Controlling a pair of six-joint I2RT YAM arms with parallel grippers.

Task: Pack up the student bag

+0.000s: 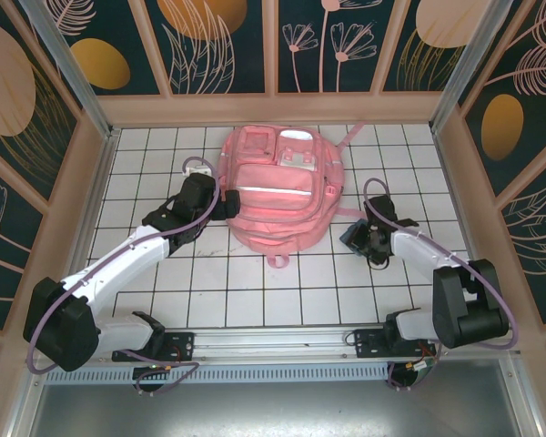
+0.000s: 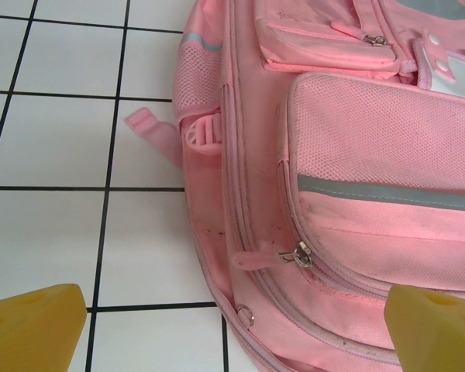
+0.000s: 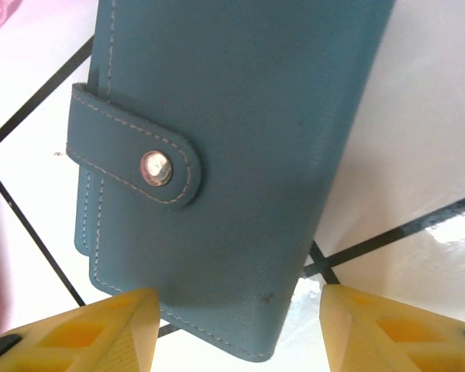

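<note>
Hovering my left gripper (image 2: 234,318) w/ fingers apart at 8 o'clock of student bag (image 1: 278,191). Bag lying at 12 o'clock of table (image 1: 255,291), zip (image 2: 301,256) looking shut. My right gripper (image 3: 236,310), fingers apart, straddling blue case (image 3: 240,116). Prob. nothing packed yet.

Top external: high behind the near edge, looking down over the tiled table (image 1: 282,300). Left wrist: close, facing the left flank of the student bag (image 2: 349,155). Right wrist: very close above the blue case (image 3: 240,116). The top view shares both.
</note>
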